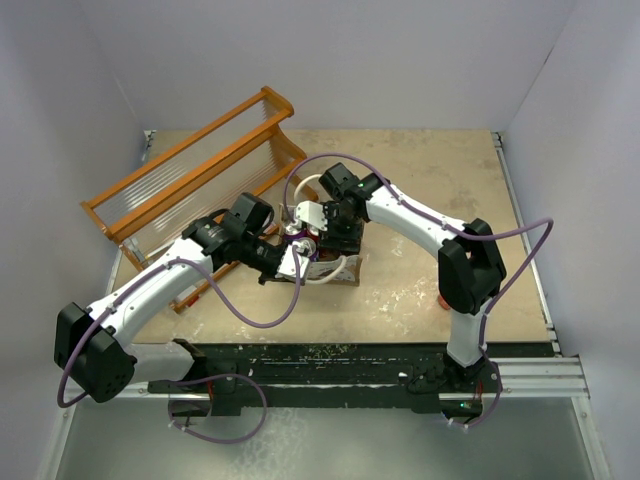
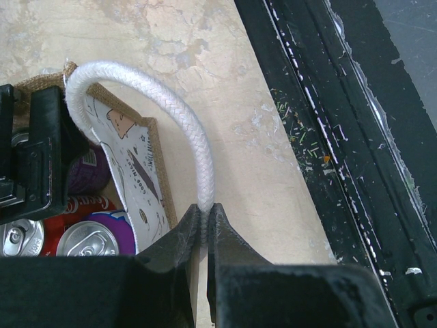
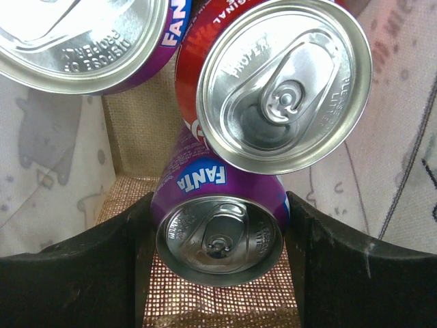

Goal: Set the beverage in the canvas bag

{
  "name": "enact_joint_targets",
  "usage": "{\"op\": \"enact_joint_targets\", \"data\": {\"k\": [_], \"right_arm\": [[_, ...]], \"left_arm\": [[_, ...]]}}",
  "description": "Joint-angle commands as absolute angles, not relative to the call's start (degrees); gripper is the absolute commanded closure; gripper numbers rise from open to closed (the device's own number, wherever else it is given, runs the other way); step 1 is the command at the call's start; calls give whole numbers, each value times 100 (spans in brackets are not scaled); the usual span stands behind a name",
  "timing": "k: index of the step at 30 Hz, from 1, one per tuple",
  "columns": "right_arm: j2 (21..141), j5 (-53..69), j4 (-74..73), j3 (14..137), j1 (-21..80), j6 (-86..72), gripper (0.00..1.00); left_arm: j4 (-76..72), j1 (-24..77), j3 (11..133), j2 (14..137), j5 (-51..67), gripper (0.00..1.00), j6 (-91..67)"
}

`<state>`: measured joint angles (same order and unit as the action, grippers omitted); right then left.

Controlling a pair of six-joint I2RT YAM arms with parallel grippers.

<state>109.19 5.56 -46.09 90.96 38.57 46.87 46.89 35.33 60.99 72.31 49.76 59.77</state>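
Both arms bend over the canvas bag (image 1: pixel 338 270), mid-worktop.
We see the left gripper (image 2: pixel 203 225) pinching its rope handle (image 2: pixel 198 157) — the right gripper (image 3: pixel 218 205), pointing down inside, clasps a Fanta can (image 3: pixel 218 236).

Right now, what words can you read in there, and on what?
"FANTA": lower purple can between the right gripper fingers.
"FAN", cut off: upper purple can.
"DISPOSE OF PROPERLY": that can's lid.
"PROPER": red can lid.
"GINAL", cut off: red can side.
Canvas bag print: too small.
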Motion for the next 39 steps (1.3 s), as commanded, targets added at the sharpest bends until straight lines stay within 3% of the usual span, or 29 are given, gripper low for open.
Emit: {"op": "enact_joint_targets", "data": {"k": [1,9,14,39], "right_arm": [[10842,419,-3952,9112,3841,4636,45],[10750,445,-3987,9181,3829,4616,24],[10656,453,-3987,9158,3828,4553,18],[9831,644,-4243,9449,3825,4431,21]], "left_arm": [[4675,3549,6126,7186,5302,99,6047],[4634,3547,6089,7122,5262,99,6029],[4623,3543,6076,7127,5249,99,6019],[4566,3535,5956,7009,5172,98,6026]]}}
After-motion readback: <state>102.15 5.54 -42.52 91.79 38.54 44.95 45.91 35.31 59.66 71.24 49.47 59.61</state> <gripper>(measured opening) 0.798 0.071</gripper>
